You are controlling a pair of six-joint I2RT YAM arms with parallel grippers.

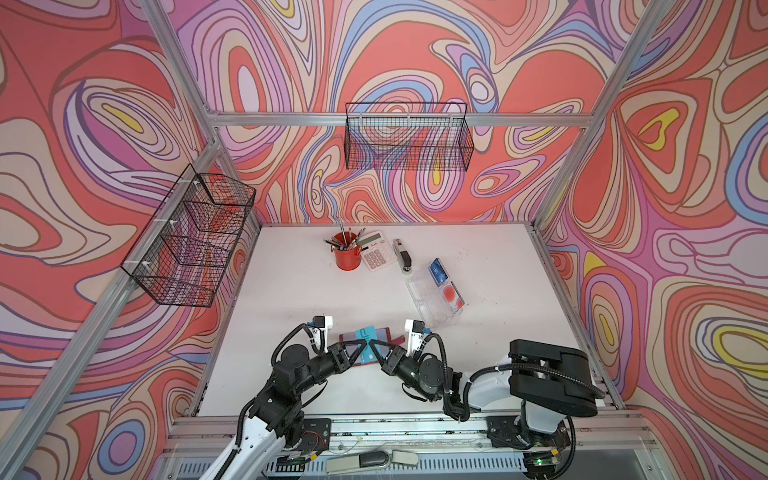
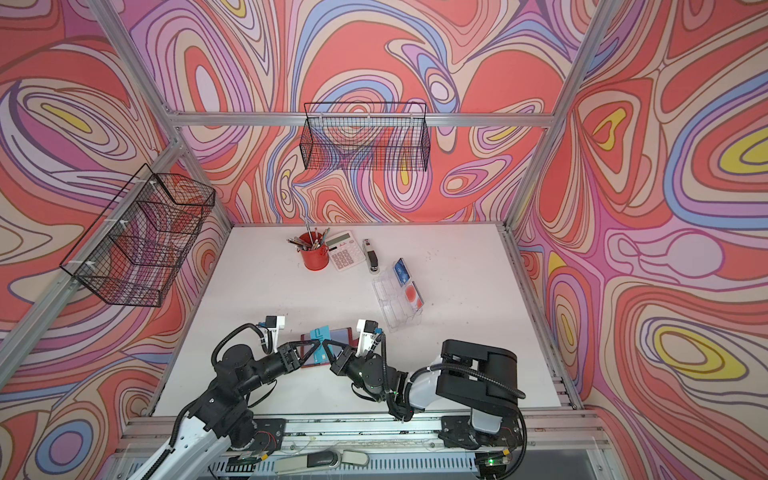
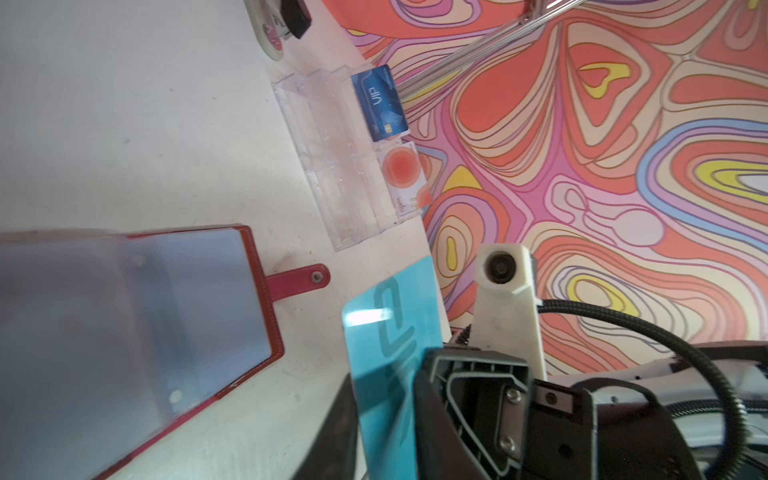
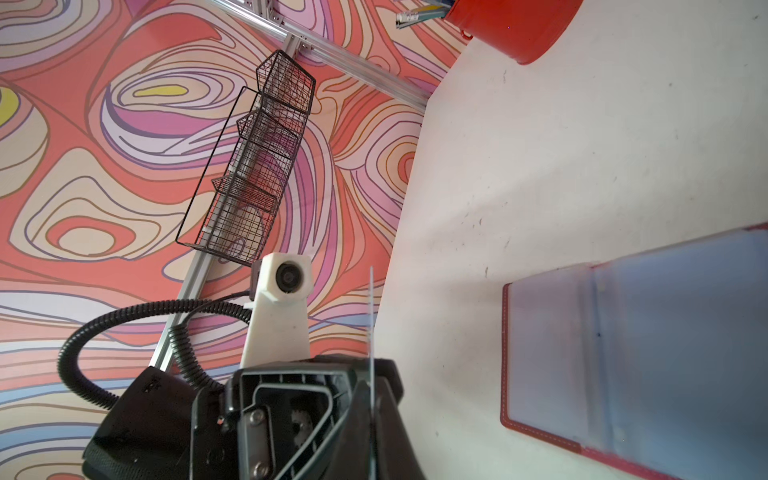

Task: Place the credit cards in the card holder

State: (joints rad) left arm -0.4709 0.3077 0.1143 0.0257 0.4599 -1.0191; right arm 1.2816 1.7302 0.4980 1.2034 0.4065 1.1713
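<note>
**Two tools at one card, above the open card holder.** The card holder (image 1: 388, 333) is laid open and flat on the tabletop (image 1: 291, 299) near the front edge. Its clear sleeves and blue lining are turned upward, and the snap tab (image 3: 299, 280) is stretched out at its right end. The tools are positioned tip to tip just above it.

The right tool (image 1: 372, 344) is clenched on a teal card (image 1: 368, 335) — in the right wrist view the card is seen edge-on, pinched between the fingers (image 4: 386, 407). The left tool (image 1: 363, 344) is released: in the left wrist view its fingers (image 3: 478, 363) are shown apart, one on each side of the same card. The card is tilted over the holder; contact between the two cannot be told.

Farther back on the right, well apart, a clear tray (image 1: 424, 299) is set. A blue card (image 1: 437, 268) and a pale card (image 1: 451, 293) with a red circle are kept in neighbouring compartments along its right side, the blue one behind. A red cup of pencils (image 1: 346, 257), a calculator (image 1: 376, 251) and a stapler (image 1: 402, 254) are lined up at the rear.
</note>
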